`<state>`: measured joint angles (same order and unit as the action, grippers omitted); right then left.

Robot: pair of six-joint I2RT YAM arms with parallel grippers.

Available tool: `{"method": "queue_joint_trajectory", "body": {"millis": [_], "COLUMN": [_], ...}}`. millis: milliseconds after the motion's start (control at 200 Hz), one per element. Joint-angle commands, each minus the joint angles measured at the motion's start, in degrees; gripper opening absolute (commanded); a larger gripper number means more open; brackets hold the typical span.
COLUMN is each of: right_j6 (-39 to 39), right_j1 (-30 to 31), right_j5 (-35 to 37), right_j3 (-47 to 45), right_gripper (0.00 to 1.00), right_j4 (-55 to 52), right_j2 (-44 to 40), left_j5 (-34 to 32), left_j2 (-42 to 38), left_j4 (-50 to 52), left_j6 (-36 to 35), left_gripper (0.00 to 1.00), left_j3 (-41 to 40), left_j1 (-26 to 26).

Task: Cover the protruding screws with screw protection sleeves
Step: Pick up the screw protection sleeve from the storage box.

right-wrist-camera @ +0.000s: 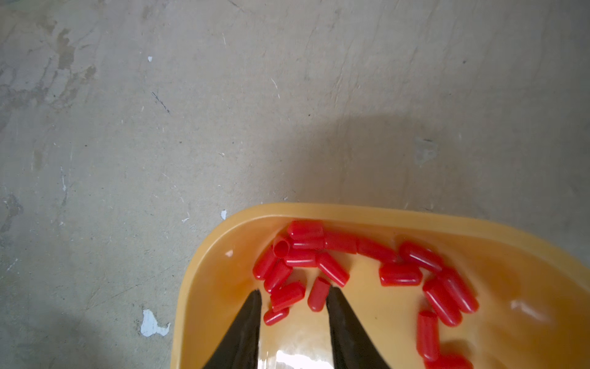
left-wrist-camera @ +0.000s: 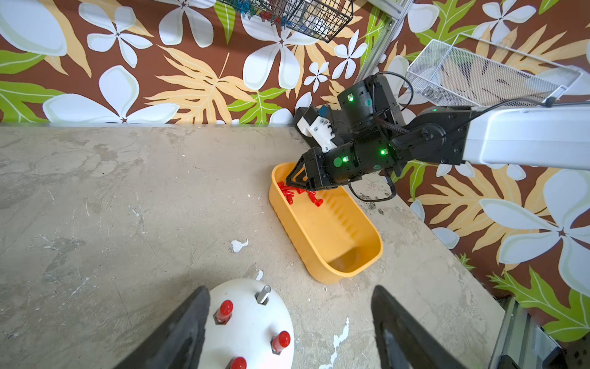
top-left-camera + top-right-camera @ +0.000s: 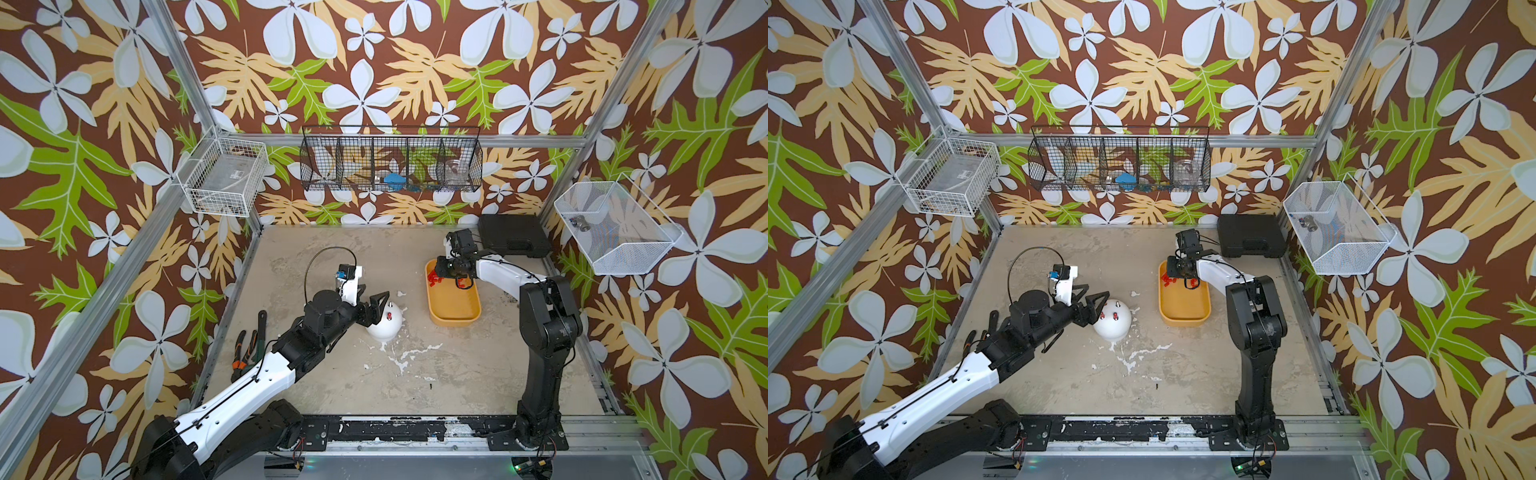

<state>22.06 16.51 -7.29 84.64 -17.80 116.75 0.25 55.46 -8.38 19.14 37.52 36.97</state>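
In both top views the left gripper (image 3: 380, 306) partly hides the white dome (image 3: 390, 328) on the worn grey bench (image 3: 415, 374), jaws spread at its left edge. The right gripper (image 3: 1169, 272) dips into the orange-yellow oblong tray (image 3: 1183, 311). A black case (image 3: 1250, 235) sits behind.

From the left wrist, one bare silvery screw (image 2: 263, 294) stands beside three red-capped ones (image 2: 225, 310); the dome's near side is cut off.

From the right wrist, loose red sleeves (image 1: 399, 274) crowd the tray's corner; the jaws stand apart, one sleeve (image 1: 318, 294) touching a fingertip, and I cannot tell if it is pinched.
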Motion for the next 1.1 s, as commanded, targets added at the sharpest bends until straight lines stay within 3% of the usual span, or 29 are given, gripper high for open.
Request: {"method": "queue_joint_trajectory", "body": {"millis": [0,250,365,520,661,1096], "right_j6": [-0.57,-1.12,-1.32,-1.28,-1.31,-1.32], "right_j1": [-0.04,0.00,0.01,0.03,0.01,0.05], "right_j5": [1.00,1.59,2.41,1.63,2.00,2.63], "right_j3": [0.62,1.07,0.70,0.47,0.26,-3.12], "right_gripper": [0.37,0.35,0.29,0.13,0.09,0.00], "right_j4": [-1.95,-2.70,-2.32,-2.16,-2.10,-1.52], "right_j2": [1.35,4.19,4.43,4.83,4.20,-5.50], "left_j5": [0.71,0.57,0.56,0.28,0.36,-2.23], "left_j2": [0.59,0.70,1.34,1.90,2.28,2.09], "left_j4": [-0.66,-0.60,-0.56,-0.82,-1.22,-2.81], "left_j6": [-1.15,-2.77,-2.44,-2.08,-2.06,-0.10], "left_gripper": [0.80,0.81,0.81,0.80,0.80,0.80], "left_j3": [0.02,0.05,0.20,0.16,-0.03,-1.28], "left_j1": [0.04,0.08,0.02,0.08,0.04,0.08]}}
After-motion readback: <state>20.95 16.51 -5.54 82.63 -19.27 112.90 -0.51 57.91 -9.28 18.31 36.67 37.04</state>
